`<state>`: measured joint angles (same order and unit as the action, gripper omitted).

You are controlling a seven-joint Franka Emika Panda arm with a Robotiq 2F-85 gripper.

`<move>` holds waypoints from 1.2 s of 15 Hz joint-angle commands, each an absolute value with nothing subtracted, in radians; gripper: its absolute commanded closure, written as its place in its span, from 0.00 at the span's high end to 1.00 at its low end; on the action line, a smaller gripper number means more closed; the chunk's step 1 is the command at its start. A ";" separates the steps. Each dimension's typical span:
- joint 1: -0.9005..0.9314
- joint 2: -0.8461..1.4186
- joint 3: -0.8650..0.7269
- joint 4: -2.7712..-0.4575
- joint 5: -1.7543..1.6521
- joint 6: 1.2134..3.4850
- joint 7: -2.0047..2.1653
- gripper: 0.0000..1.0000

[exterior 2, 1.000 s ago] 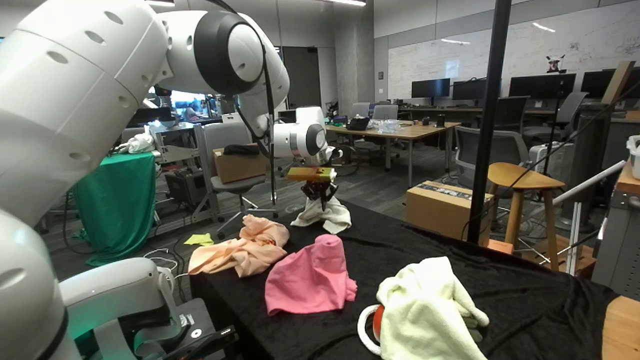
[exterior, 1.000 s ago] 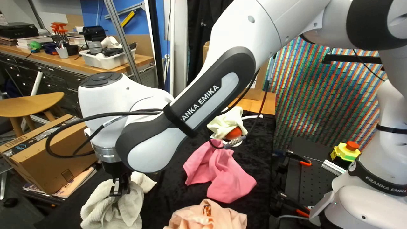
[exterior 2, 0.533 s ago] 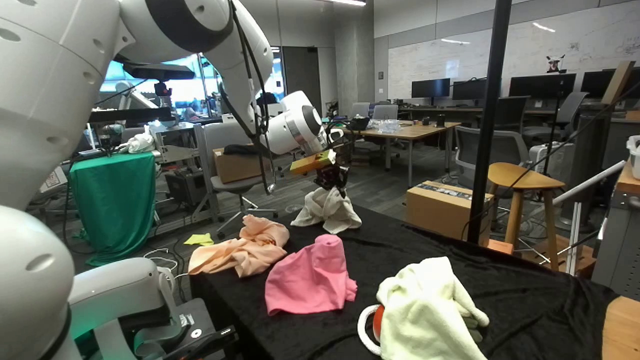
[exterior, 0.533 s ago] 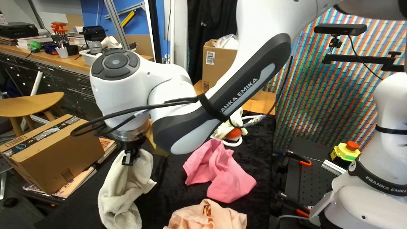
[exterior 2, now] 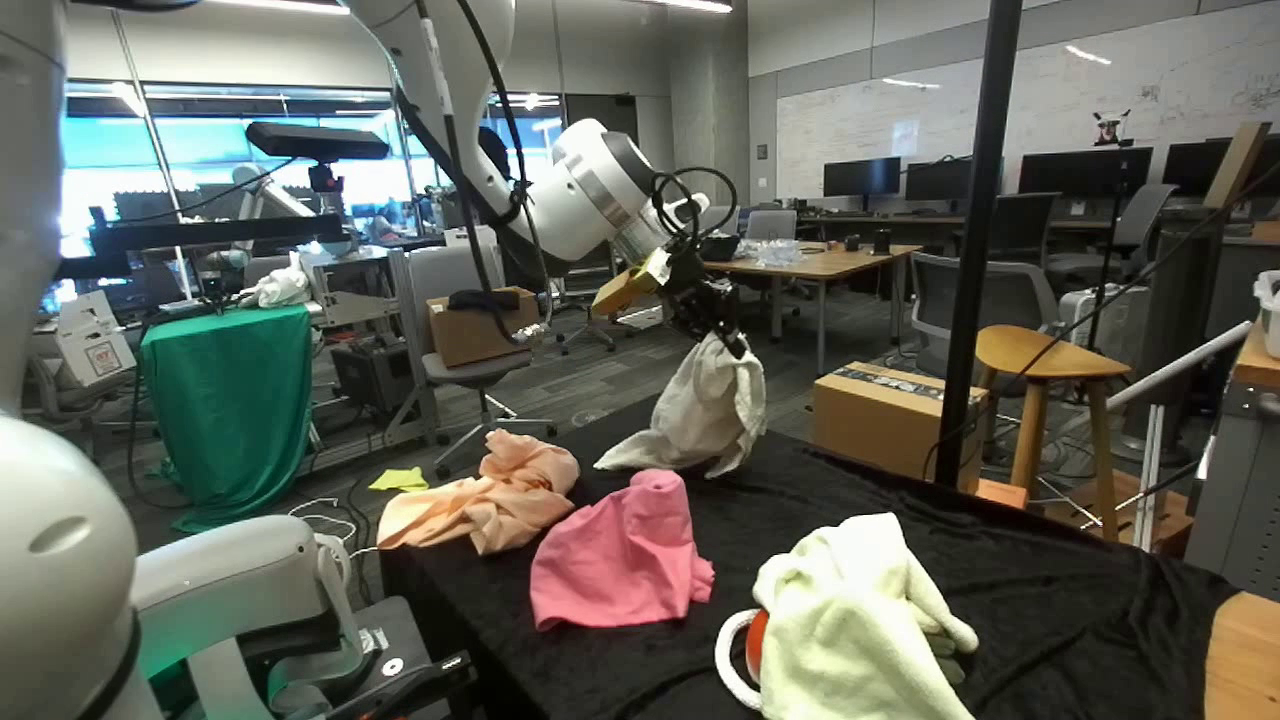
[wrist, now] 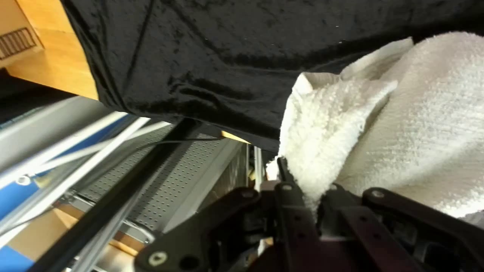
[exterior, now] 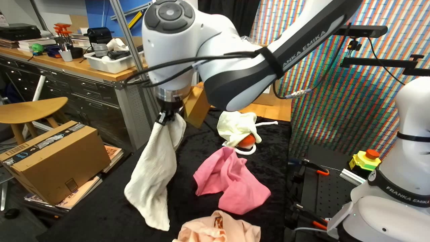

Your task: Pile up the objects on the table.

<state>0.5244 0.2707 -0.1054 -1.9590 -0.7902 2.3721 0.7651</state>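
Towel (exterior: pixel 152 171), white, left of centre in an exterior view | jaws clamped on its upper end, the rest drooping, likely for carrying | yellow cloth (exterior: pixel 235 126), right of centre, partly covers red object (exterior: pixel 247 140), perhaps the pile's start | pink cloth (exterior: pixel 231 181), lower centre, unstacked

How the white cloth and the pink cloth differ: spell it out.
The white cloth hangs pinched in the tool; the pink cloth lies on the black-draped table. The white cloth is drawn out long, while the pink cloth sits bunched with a raised peak. Both are creased.
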 commanded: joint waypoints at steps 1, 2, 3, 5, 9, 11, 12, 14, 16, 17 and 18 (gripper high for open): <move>0.402 0.100 -0.040 -2.070 -0.820 2.316 0.845 0.03; 0.368 0.063 -0.028 -2.084 -0.806 2.300 0.846 0.03; 0.336 0.036 -0.018 -2.097 -0.806 2.289 0.858 0.03; 0.269 -0.019 -0.004 -2.114 -0.788 2.269 0.868 0.03; 0.160 -0.093 0.004 -2.141 -0.765 2.251 0.870 0.03; 0.117 -0.118 0.001 -2.150 -0.749 2.250 0.861 0.03; 0.097 -0.131 0.000 -2.157 -0.746 2.248 0.859 0.03; 0.064 -0.155 -0.002 -2.170 -0.743 2.244 0.862 0.03; 0.035 -0.178 -0.003 -2.183 -0.749 2.233 0.865 0.03; 0.022 -0.188 -0.003 -2.191 -0.754 2.227 0.871 0.03; 0.010 -0.196 -0.004 -2.196 -0.754 2.224 0.877 0.03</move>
<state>0.0495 -0.1352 -0.0189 -2.1592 -0.7590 2.2417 0.8543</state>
